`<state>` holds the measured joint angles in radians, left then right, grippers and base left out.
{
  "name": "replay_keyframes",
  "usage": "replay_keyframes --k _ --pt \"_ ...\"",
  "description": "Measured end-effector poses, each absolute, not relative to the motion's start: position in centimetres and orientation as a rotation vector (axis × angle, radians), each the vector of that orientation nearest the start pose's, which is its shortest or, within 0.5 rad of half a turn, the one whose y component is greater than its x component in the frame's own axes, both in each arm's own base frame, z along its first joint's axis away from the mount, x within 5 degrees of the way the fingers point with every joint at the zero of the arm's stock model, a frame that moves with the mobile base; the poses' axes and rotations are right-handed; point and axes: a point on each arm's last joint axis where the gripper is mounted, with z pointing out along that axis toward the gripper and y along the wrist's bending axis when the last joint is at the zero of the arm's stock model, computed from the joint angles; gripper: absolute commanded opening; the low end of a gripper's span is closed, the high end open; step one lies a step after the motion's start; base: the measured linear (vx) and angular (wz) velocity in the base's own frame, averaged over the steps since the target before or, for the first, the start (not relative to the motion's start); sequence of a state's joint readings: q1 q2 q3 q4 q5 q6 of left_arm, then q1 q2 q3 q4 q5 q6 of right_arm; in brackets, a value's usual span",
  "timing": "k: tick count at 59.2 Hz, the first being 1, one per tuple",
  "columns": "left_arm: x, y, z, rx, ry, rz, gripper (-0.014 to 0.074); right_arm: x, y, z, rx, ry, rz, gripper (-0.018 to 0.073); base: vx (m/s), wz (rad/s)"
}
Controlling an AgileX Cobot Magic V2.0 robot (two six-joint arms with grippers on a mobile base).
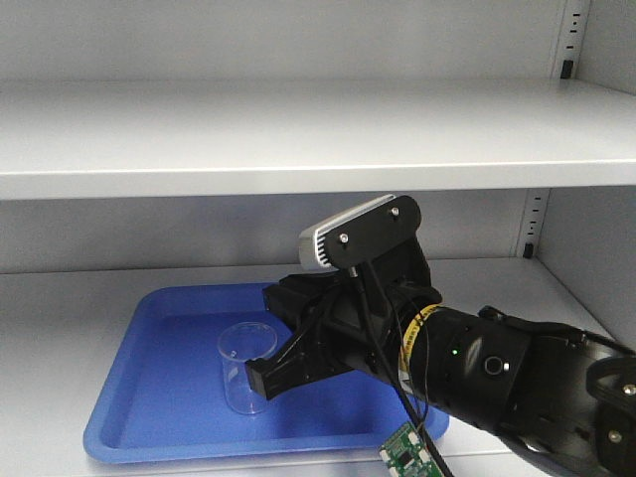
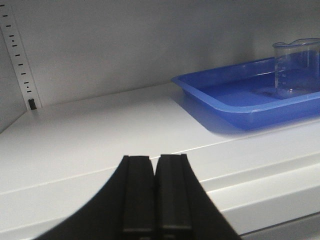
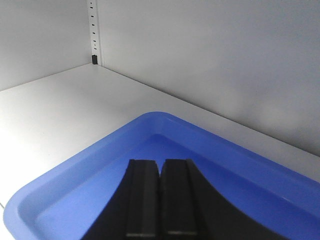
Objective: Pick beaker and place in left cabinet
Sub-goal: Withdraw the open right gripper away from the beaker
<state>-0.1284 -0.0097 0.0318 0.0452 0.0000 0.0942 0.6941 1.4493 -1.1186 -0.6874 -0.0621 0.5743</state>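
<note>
The scene was the inside of the left cabinet (image 1: 298,139), light grey metal with wide flat shelves and slotted upright strips at its back corners, and on the lower shelf (image 1: 79,328) lay a blue tray (image 1: 149,417) near the front edge. The beaker (image 1: 245,368) stood upright in the tray, toward its front and well inside the raised rim, presumably so that the rim would stop it sliding off the shelf. It was empty, as far as its clear wall showed. The right tool (image 3: 160,200) reached over the tray from the right side, just beside the beaker, its two fingers pressed together with nothing between them; whether it touched the glass could not be told from the front view. By that, the beaker seemed to be already set down in the cabinet and let go. The left tool (image 2: 155,200) hung before the bare left part of the same shelf, well apart from the tray, likewise clenched on nothing, apparently kept clear of the working arm.
</note>
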Motion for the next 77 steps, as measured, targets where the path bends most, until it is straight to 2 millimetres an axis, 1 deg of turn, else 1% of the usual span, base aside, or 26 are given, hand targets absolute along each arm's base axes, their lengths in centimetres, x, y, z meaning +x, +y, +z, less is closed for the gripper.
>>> replay_keyframes --k 5,11,20,26,32,39,41,47,55,67,77 --pt "5.6 -0.7 20.3 0.201 1.492 0.009 0.0001 26.0 22.0 35.1 -0.726 1.641 0.448 -0.0009 0.00 0.00" --pt "5.6 -0.7 20.3 0.201 1.492 0.009 0.0001 26.1 21.7 35.0 -0.692 1.690 0.434 -0.0007 0.00 0.00" --pt "5.6 -0.7 20.3 0.201 1.492 0.009 0.0001 26.5 20.5 34.1 -0.522 1.877 0.456 -0.0006 0.00 0.00" --pt "5.6 -0.7 20.3 0.201 1.492 0.009 0.0001 26.6 19.5 33.5 -0.444 1.990 0.454 -0.0006 0.00 0.00" --pt "5.6 -0.7 20.3 0.201 1.492 0.009 0.0001 26.4 18.6 33.5 -0.465 2.045 0.420 -0.0006 0.00 0.00" --pt "5.6 -0.7 20.3 0.201 1.492 0.009 0.0001 25.8 17.4 33.7 -0.509 2.043 0.398 -0.0006 0.00 0.00" --pt "5.6 -0.7 20.3 0.201 1.492 0.009 0.0001 25.6 16.8 33.5 -0.502 2.045 0.401 -0.0006 0.00 0.00" --pt "5.6 -0.7 20.3 0.201 1.492 0.009 0.0001 24.8 14.7 32.1 -0.427 2.052 0.418 -0.0006 0.00 0.00" --pt "5.6 -0.7 20.3 0.201 1.492 0.009 0.0001 23.0 12.0 30.1 -0.338 2.023 0.410 -0.0006 0.00 0.00" --pt "5.6 -0.7 20.3 0.201 1.492 0.009 0.0001 20.7 8.1 29.0 -0.266 1.949 0.316 -0.0006 0.00 0.00" --pt "5.6 -0.7 20.3 0.201 1.492 0.009 0.0001 18.5 4.8 27.8 -0.191 1.928 0.210 -0.0006 0.00 0.00"
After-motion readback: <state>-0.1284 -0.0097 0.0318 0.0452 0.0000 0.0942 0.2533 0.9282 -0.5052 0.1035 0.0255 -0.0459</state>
